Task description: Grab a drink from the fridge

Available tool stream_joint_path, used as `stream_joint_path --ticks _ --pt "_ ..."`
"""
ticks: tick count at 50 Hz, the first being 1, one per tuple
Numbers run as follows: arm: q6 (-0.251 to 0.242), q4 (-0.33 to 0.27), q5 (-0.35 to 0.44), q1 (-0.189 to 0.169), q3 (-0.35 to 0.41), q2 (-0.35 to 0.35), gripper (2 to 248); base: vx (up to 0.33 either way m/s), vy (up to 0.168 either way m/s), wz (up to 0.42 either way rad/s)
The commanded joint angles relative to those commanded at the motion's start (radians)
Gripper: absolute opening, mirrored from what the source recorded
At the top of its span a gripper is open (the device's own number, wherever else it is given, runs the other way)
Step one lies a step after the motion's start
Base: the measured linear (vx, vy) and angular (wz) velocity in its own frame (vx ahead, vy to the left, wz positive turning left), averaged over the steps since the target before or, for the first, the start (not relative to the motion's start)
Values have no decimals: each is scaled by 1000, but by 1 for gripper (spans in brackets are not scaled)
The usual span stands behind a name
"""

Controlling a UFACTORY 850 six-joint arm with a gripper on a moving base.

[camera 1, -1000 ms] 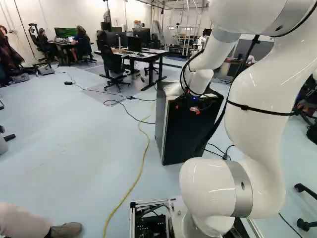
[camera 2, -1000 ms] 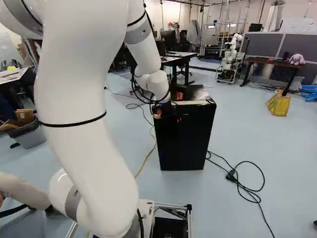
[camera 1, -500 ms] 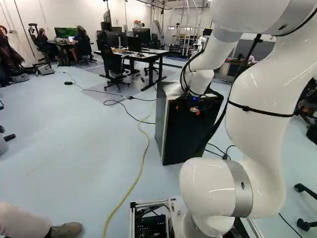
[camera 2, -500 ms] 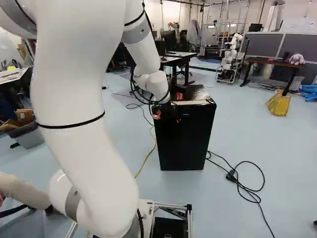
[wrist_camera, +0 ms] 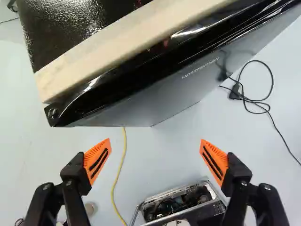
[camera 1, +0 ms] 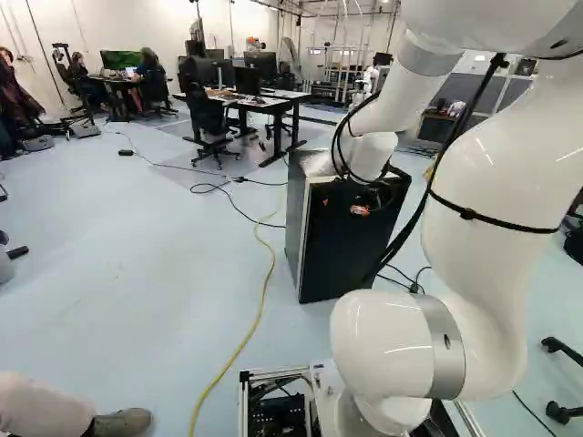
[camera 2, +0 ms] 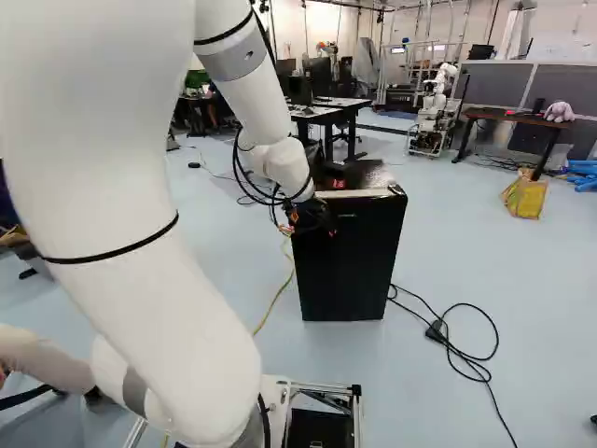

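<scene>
Okay, so the thick white jointed arm (camera 2: 121,215) is leaning toward 12 o'clock from its base, and the black claw with orange pads (wrist_camera: 155,150) is hanging wide, holding nothing. It's hovering by the 11 o'clock corner of the boxy black fridge's front (camera 2: 353,266). The door is looking shut and no drink is showing, so I'm guessing it's hiding inside. What's worrying me: with a crooked approach, a finger could be missing the door edge, or ramming it and shoving the whole fridge backward.
</scene>
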Motion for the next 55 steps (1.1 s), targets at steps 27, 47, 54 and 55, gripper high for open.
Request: stream_joint_path --ticks 27,47,54,55 --pt "0 0 278 14 138 132 247 0 0 0" --pt "0 0 488 23 215 210 247 0 0 0" --pt "0 0 562 26 241 238 247 0 0 0" --pt "0 0 572 26 245 242 247 0 0 0"
